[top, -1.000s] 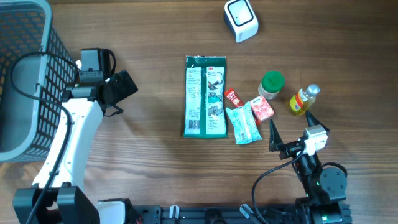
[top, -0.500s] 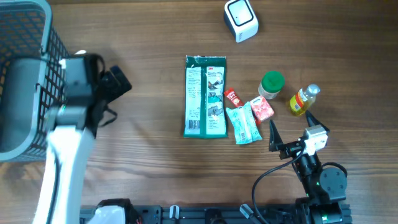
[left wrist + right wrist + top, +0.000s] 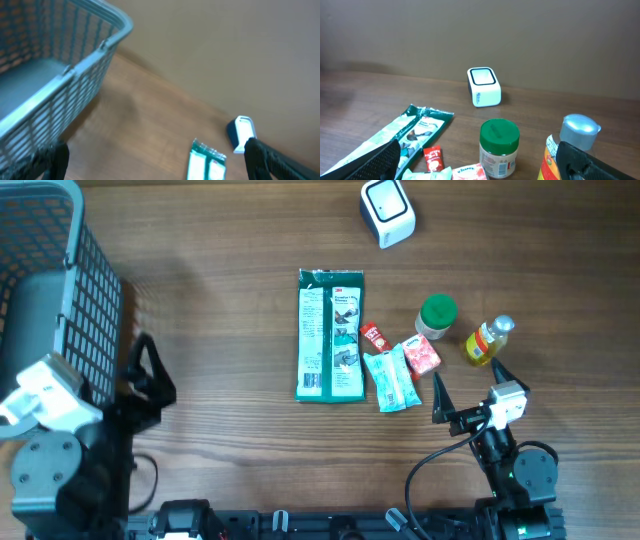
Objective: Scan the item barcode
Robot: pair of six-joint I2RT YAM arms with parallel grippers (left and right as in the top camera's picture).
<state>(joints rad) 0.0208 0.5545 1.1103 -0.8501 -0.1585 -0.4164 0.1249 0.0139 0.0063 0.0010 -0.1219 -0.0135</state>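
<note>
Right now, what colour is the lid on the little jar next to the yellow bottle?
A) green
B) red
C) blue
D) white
A: the jar standing just left of the yellow bottle in the overhead view has a round green lid, and the right wrist view shows that too.

White scanner at back, green-lidded jar, silver-capped bottle, green packet, red sachet

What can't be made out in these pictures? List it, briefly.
- Barcodes: print on the green pack is too small to read, overhead view.
- Yellow bottle: label cut off by the bottom edge and a right finger, right wrist view.
- Basket: blurred, cut by the left edge, left wrist view.
- Left fingers: only blurred tips at the bottom corners.
</note>
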